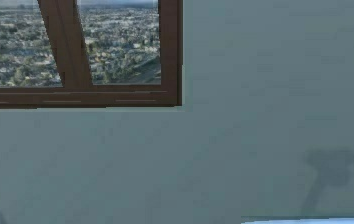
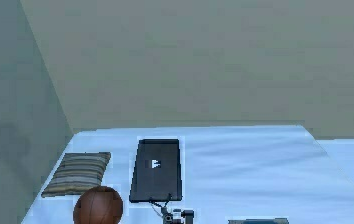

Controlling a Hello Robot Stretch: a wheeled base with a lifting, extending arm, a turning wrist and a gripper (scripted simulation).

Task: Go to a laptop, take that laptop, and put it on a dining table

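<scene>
On the white bed [image 2: 265, 165] in the arm side view, the laptop [image 2: 157, 168] lies flat and dark, its near short edge just beyond the gripper [image 2: 168, 209] at the bottom edge. Whether the gripper has hold of anything cannot be told, since the laptop lies right behind its tip; the fingers' state cannot be read either. The step in hand looks like the grasp. Done well, it means meeting the near edge squarely, keeping off the brown ball [image 2: 98, 207] and striped cushion [image 2: 77, 173] to the view's left, and lifting straight so the thin slab does not drag.
</scene>
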